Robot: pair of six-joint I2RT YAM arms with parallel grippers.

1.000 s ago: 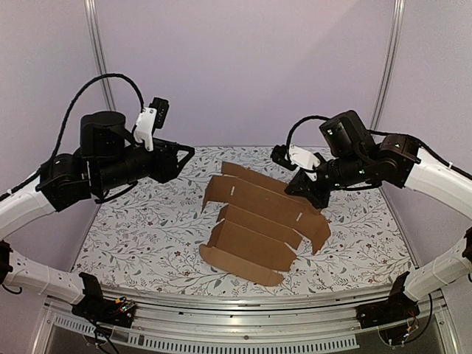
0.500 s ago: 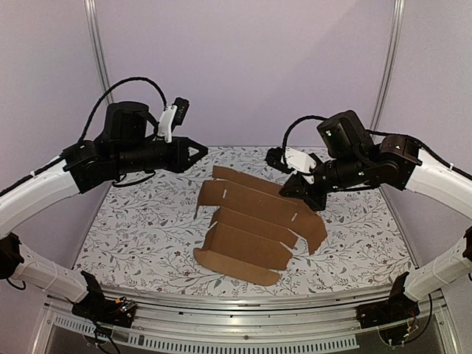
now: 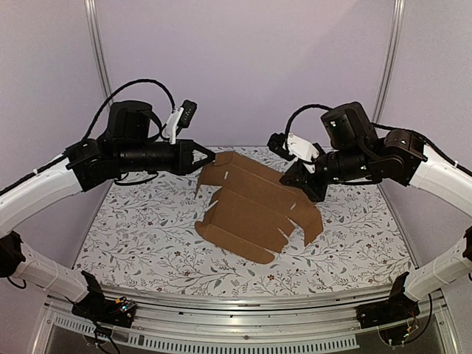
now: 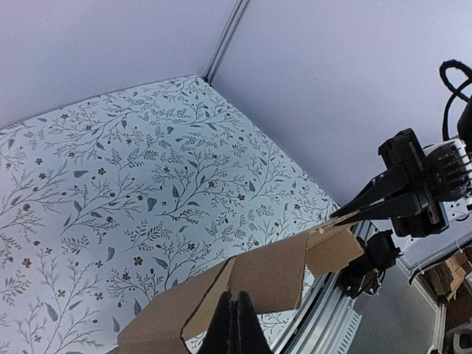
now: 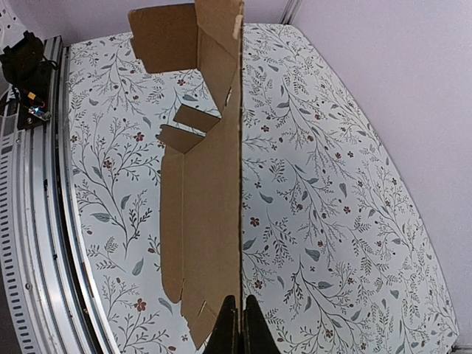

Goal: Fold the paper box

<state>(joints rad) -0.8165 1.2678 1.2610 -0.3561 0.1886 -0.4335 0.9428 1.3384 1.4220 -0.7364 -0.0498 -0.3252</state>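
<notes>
- Top external view: the paper box (image 3: 247, 214) is being held up over the middle of the floral-patterned table (image 3: 133, 236), opened out as a creased brown cardboard sheet with flaps and slots showing.
- Its near edge is hanging above the table, while its far edge is standing raised between the two arms, so the sheet is sloping down toward the arm bases.
- The left gripper (image 3: 212, 157) is reaching in level from the left and is meeting the far-left flap at its upper corner.
- The right gripper (image 3: 292, 180) is reaching in from the right and is pinching the far-right edge of the sheet.
- Left wrist view: the fingers (image 4: 225, 332) are pressing together with no gap, and the flap edge is sitting right at their tips; the jaws are closing on the cardboard.
- The right gripper's tips are also appearing in this view, clamping the opposite corner.
- Right wrist view: the fingers (image 5: 228, 332) are squeezing tight on the sheet's edge, which is running straight away from them, with the flaps hanging to the left above the table.
</notes>
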